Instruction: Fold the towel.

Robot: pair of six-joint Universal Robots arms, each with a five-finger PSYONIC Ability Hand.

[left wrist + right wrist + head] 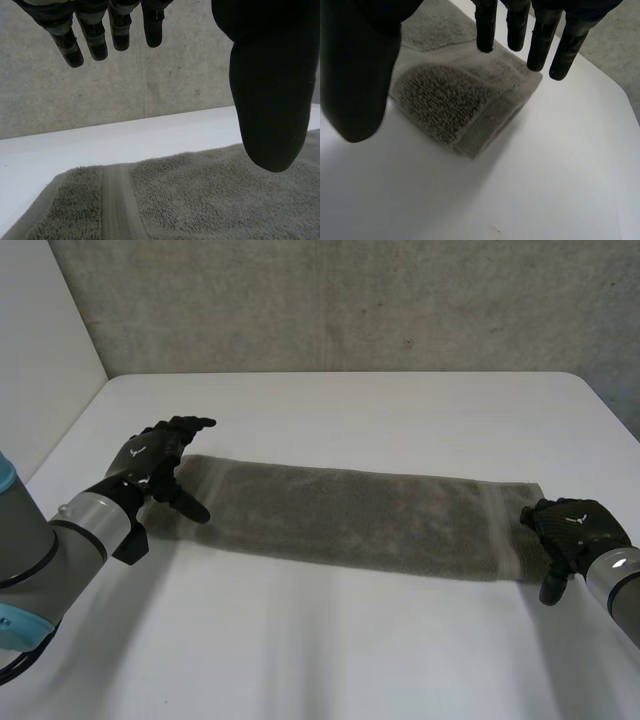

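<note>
A grey-green towel (350, 515) lies flat as a long folded strip across the white table (330, 650). My left hand (150, 462) hovers over the strip's left end, fingers straight and thumb apart, holding nothing. In the left wrist view the towel (200, 200) lies below the left hand (265, 90), with its woven band near the end. At the strip's right end sits my right hand (572, 525). In the right wrist view the right hand (355, 65) is spread above the towel's doubled end (445, 105), with nothing pinched.
A concrete wall (350, 300) stands behind the table's far edge. A white panel (40, 330) closes off the left side. Bare tabletop lies in front of and behind the towel.
</note>
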